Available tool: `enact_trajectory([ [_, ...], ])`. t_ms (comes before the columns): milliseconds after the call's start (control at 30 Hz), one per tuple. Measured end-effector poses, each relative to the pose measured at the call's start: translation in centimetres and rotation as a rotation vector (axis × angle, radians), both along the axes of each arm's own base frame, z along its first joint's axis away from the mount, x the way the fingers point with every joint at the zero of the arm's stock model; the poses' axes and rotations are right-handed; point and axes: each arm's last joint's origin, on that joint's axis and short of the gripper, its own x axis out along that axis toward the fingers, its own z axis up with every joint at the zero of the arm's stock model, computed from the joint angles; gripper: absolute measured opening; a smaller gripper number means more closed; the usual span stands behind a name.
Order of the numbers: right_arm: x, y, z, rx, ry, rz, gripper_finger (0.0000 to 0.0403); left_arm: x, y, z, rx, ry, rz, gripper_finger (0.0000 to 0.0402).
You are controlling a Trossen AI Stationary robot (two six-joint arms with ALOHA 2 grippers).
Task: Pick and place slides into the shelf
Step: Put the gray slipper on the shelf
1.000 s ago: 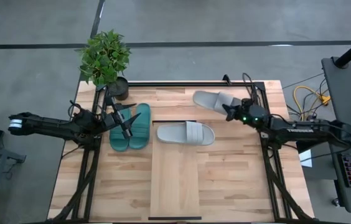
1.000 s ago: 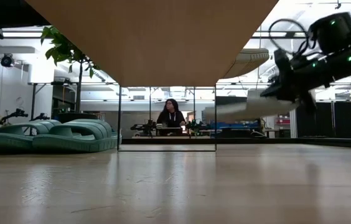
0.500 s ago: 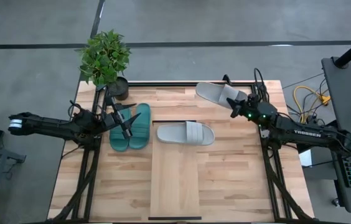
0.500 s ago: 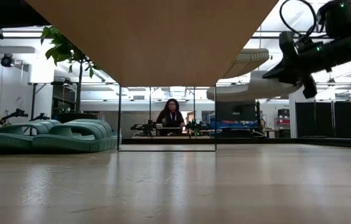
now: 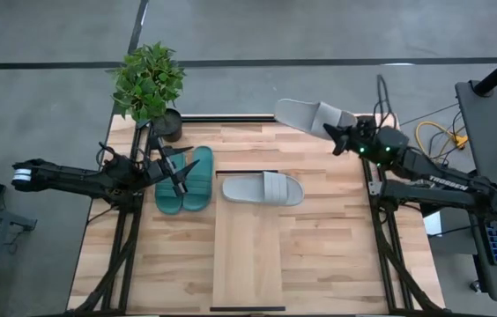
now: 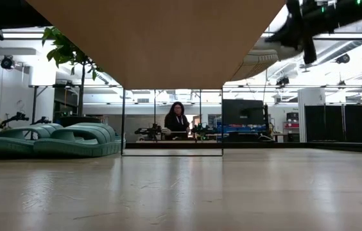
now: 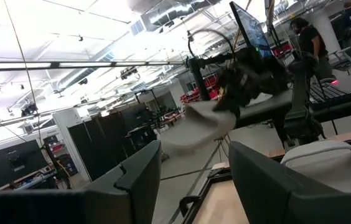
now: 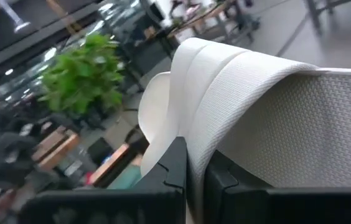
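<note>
One slide [image 5: 263, 188] across shelf [image 5: 247, 264]

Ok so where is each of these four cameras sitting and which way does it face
High view: above the table, straight down; both arms, right tool holding a grey slide.
Low view: tabletop height, level under the shelf; right arm at top.
Left wrist view: on the left arm, past its open fingers.
Right wrist view: on the right arm, fingers clamping the slide's strap.
High and low views share the teal slides.
</note>
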Motion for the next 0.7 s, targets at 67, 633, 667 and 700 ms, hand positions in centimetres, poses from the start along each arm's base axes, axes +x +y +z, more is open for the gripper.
enact_trajectory([
  [67, 0.0, 0.2, 1.1, 0.015, 0.006, 0.045, 0.0009, 0.0, 0.0, 0.0, 0.0, 0.0, 0.0, 0.0173],
  [633, 1.0, 4.3, 3.7, 0.073, -0.183, 0.204, 0.0009, 0.0, 0.0, 0.0, 0.0, 0.002, 0.0, 0.0173],
  [667, 1.1, 4.6, 3.6, 0.082, -0.181, 0.217, 0.0009, 0.0, 0.0, 0.0, 0.0, 0.002, 0.001, 0.0173],
  [700, 1.3, 4.9, 3.6, 0.095, -0.182, 0.223, 0.0009, 0.0, 0.0, 0.0, 0.0, 0.002, 0.0, 0.0173],
])
